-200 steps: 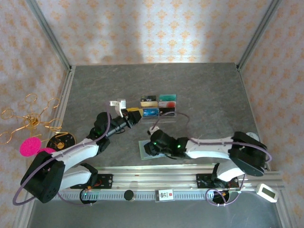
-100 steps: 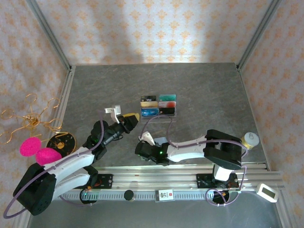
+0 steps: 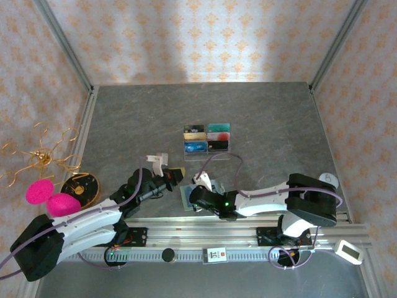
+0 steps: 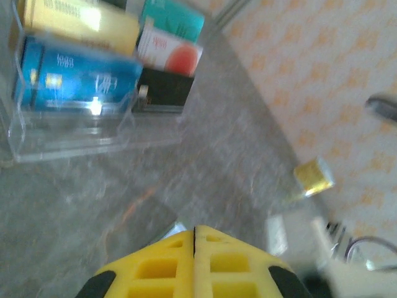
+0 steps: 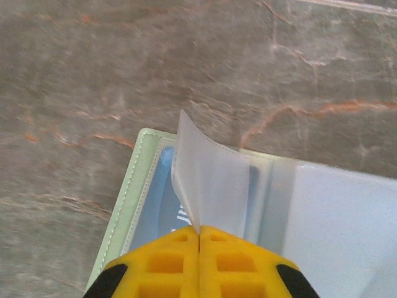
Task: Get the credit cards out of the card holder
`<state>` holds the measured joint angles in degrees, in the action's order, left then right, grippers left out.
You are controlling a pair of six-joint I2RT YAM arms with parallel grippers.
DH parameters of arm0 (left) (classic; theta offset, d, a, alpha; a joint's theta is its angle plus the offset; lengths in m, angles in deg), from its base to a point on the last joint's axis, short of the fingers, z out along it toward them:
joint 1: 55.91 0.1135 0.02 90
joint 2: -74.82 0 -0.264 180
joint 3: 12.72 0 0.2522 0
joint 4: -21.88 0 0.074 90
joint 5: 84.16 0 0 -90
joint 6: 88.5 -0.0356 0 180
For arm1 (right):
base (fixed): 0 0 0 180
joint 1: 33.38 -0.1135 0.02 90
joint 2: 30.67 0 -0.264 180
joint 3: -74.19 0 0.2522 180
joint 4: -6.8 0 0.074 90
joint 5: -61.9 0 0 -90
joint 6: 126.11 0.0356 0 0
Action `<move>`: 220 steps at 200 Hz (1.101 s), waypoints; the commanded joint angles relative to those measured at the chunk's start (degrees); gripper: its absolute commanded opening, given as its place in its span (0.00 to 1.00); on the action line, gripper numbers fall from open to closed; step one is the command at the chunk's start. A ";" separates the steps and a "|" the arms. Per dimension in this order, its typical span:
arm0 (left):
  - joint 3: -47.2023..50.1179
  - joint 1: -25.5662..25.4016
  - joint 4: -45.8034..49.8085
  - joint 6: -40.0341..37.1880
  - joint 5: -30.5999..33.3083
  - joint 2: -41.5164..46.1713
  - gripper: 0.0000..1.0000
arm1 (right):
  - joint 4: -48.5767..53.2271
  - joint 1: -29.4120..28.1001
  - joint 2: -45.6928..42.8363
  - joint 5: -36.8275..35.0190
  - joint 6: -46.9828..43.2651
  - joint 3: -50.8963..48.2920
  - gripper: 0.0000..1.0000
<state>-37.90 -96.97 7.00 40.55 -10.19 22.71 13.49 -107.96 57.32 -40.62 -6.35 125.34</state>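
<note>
The left claw [image 3: 174,176] had come back from the clear card tray [image 3: 207,138], fingers pressed together on nothing I could see (that card looked done). The right claw [image 5: 198,231] pinched a clear pocket [image 5: 205,180] of the open card holder [image 5: 127,205], flat on the table [image 3: 124,118] near the front.

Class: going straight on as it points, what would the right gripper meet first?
Most likely the card holder: the right gripper, pinching its clear flap, points down onto its open pockets.
</note>
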 commanded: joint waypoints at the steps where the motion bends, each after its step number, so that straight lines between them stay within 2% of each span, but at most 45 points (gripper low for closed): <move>1: 0.37 -3.26 4.89 -1.27 2.11 -1.69 0.00 | -5.38 -0.04 -1.25 -0.06 1.66 -0.76 0.00; 16: -0.17 -5.14 7.35 -1.27 3.55 -3.34 0.00 | -6.32 -0.04 -1.51 -0.15 2.66 -1.36 0.00; 45: -0.23 -5.39 11.83 -1.11 5.91 -3.38 0.00 | -7.86 -0.04 -2.11 -0.31 4.16 -2.60 0.00; 77: 0.78 -5.59 12.00 -1.22 5.80 -4.52 0.00 | -9.15 -0.16 -3.26 -0.42 4.78 -3.82 0.01; 104: -0.28 -7.01 9.76 -1.28 4.51 -8.70 0.00 | -10.22 -0.22 -5.97 -0.45 5.22 -5.17 0.26; 116: -1.54 -8.19 9.22 -1.54 4.44 -10.55 0.00 | -10.33 -0.21 -8.53 -1.59 5.93 -6.41 0.31; 148: -4.70 -10.98 6.82 -1.57 2.92 -16.36 0.00 | -8.73 -0.24 -17.74 -4.68 8.55 -10.53 0.32; 183: -10.98 -16.56 3.72 -1.93 2.18 -25.77 0.01 | -3.66 -0.25 -26.17 -8.08 11.75 -13.72 0.32; 203: -13.81 -17.03 2.48 -2.18 1.13 -31.29 0.01 | -1.97 -0.23 -29.26 -8.89 13.23 -15.29 0.32; 220: -14.26 -16.99 1.07 -2.15 0.89 -32.23 0.01 | -0.43 -0.22 -30.84 -8.99 14.08 -15.76 0.32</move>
<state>-50.86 -113.84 11.63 39.37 -8.36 -8.09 8.68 -107.96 28.49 -46.28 5.06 110.72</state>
